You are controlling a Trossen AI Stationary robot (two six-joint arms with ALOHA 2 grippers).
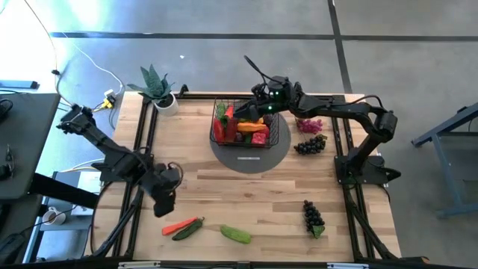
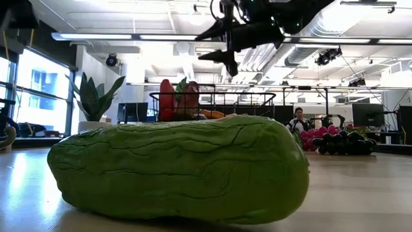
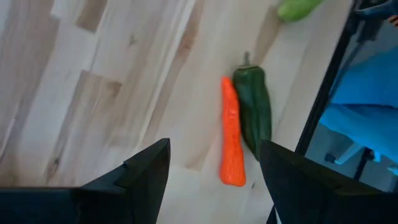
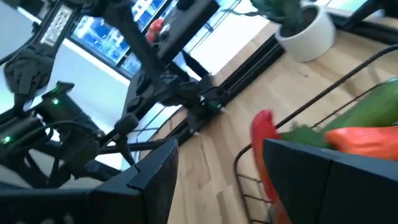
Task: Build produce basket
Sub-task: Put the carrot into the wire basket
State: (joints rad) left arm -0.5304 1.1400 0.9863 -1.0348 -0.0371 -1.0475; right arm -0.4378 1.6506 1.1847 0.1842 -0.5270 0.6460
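Note:
The black wire basket [image 1: 243, 127] stands on a grey round mat [image 1: 276, 153] at the far middle and holds red, orange and green produce [image 1: 250, 128]. My right gripper [image 1: 254, 101] hangs open and empty above the basket's far rim; it also shows in the low view [image 2: 222, 45]. My left gripper [image 1: 166, 200] is open and empty above the table's near left. An orange carrot [image 3: 231, 134] and a dark green pepper [image 3: 254, 112] lie side by side on the table just beyond its fingers. A light green cucumber [image 1: 236, 234] lies to their right.
Pink grapes [image 1: 308, 125] and dark grapes [image 1: 310, 144] lie to the right of the mat. Another dark grape bunch [image 1: 314, 217] lies near the right front. A potted plant [image 1: 158, 91] stands at the far left. Bare wood lies between the mat and the near produce.

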